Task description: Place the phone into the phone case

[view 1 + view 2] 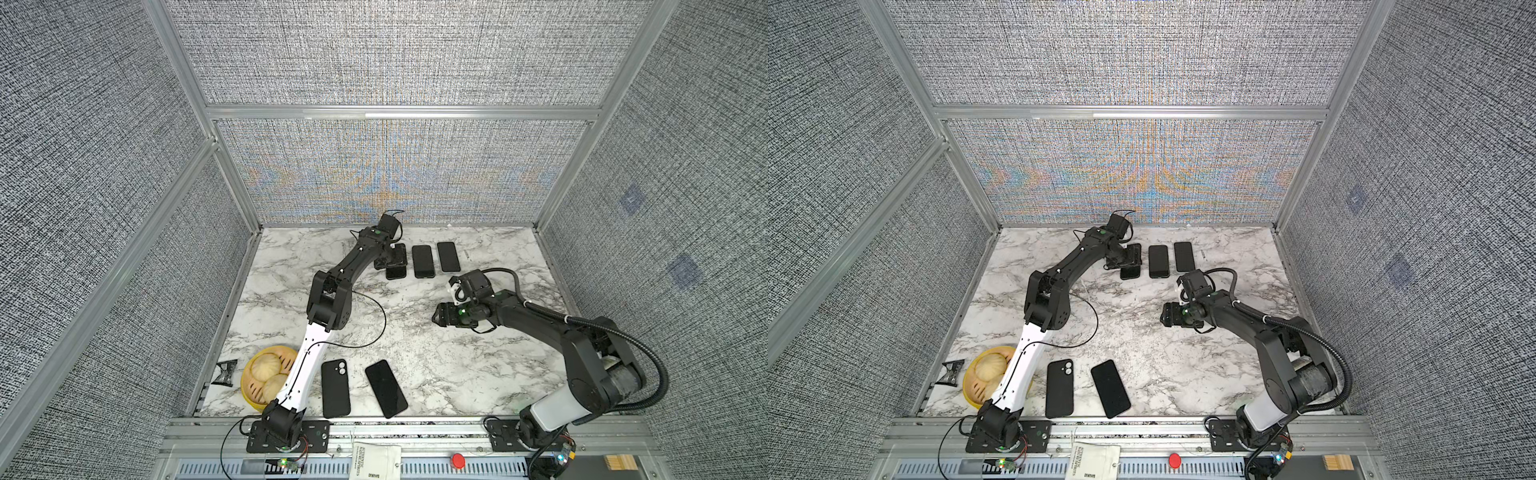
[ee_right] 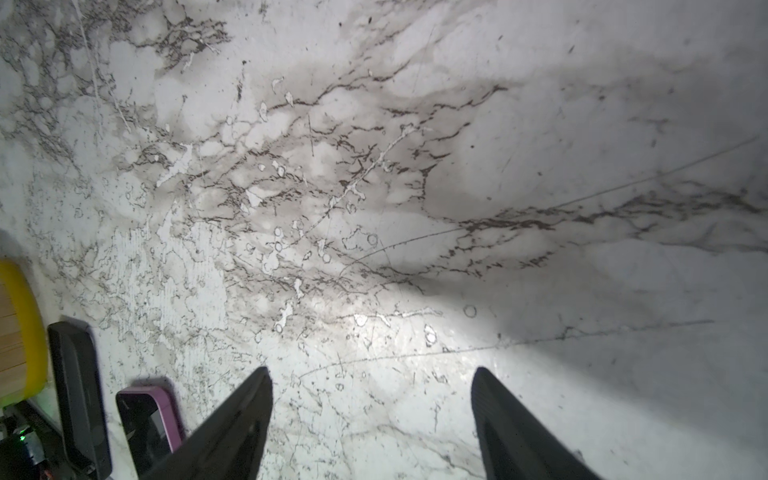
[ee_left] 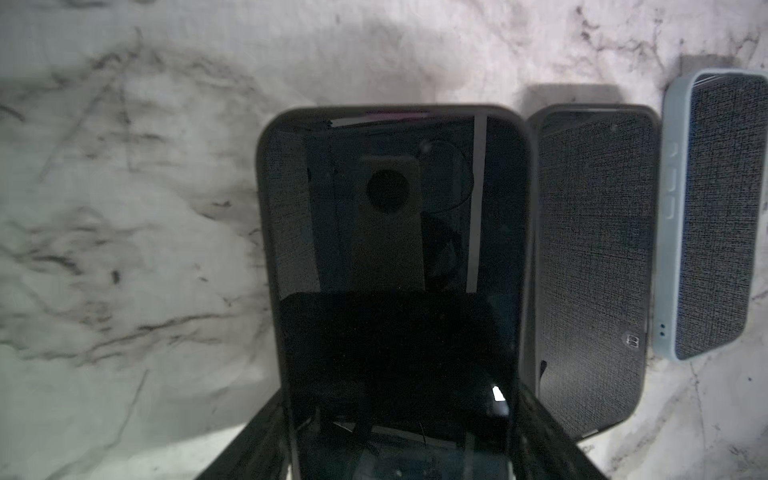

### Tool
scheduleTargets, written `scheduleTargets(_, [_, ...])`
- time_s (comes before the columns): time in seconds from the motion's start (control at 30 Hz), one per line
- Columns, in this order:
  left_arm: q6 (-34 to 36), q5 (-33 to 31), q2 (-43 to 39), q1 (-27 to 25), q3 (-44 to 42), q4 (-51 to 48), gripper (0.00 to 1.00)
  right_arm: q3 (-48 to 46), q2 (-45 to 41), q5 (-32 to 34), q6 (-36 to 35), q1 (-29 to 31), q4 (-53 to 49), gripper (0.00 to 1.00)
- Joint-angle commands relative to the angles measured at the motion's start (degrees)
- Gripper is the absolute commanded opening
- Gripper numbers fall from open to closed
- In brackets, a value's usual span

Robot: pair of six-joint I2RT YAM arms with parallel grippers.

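Observation:
In both top views an empty black phone case (image 1: 335, 388) (image 1: 1059, 388) with two round holes lies near the front edge. A bare phone (image 1: 385, 388) (image 1: 1110, 388) with a purple rim (image 2: 145, 419) lies beside it. My left gripper (image 1: 390, 259) (image 3: 401, 395) is far back, shut on another phone in a dark case (image 3: 395, 208). Its fingers press that phone's two long sides. I cannot tell whether that phone rests on the table. My right gripper (image 1: 436, 316) (image 2: 371, 374) hangs open over bare marble at mid-table, holding nothing.
Two more cased phones, one dark (image 1: 423, 261) (image 3: 590, 270) and one light blue (image 1: 449, 256) (image 3: 715, 216), lie in the back row. A yellow steamer with buns (image 1: 266, 378) and a black packet (image 1: 224, 372) sit at the front left. Mesh walls enclose the table.

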Motion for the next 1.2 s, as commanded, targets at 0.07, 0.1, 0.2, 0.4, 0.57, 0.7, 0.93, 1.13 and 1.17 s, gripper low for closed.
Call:
scheduleTargets(0.07, [-2.45,0.57,0.04,-0.21,-0.13,0.22,0.7,0.65,0.16,0.68,0.29,0.71,-0.07,0.78])
scheduleTargets(0.1, [-2.53,0.53,-0.04,-0.21,-0.16,0.26,0.72,0.62,0.16,0.76,0.24,0.68,-0.15,0.78])
scheduleTargets(0.2, [-2.67,0.41,-0.26,-0.22,-0.07,0.22,0.76,0.61,-0.13,1.05,0.19,0.67,-0.5,0.78])
scheduleTargets(0.4, [-2.54,0.86,-0.12,-0.3,-0.2,0.24,0.86,0.44,-0.63,1.49,0.07,0.71,-0.64,0.78])
scheduleTargets(0.57, [-2.67,1.15,-1.26,-0.43,-1.05,0.54,0.88,0.3,-1.15,1.53,0.15,0.71,-0.63,0.78])
scheduleTargets(0.7, [-3.32,1.42,-4.39,-0.42,-4.43,2.49,0.88,0.52,-2.06,1.95,-0.03,0.74,-1.27,0.78])
scheduleTargets(0.93, [-4.65,0.95,-14.46,-0.41,-14.1,5.69,0.88,1.08,-4.02,2.85,-1.07,1.37,-2.84,0.79])
scheduleTargets(1.13, [-2.19,-1.33,-29.84,-0.38,-29.0,7.1,0.9,1.84,-5.92,5.59,-1.66,7.52,-5.51,0.79])
scheduleTargets(1.17, [-2.27,-2.0,-32.71,-0.34,-32.7,7.89,0.9,1.76,-6.43,5.93,-1.7,8.54,-5.52,0.78])
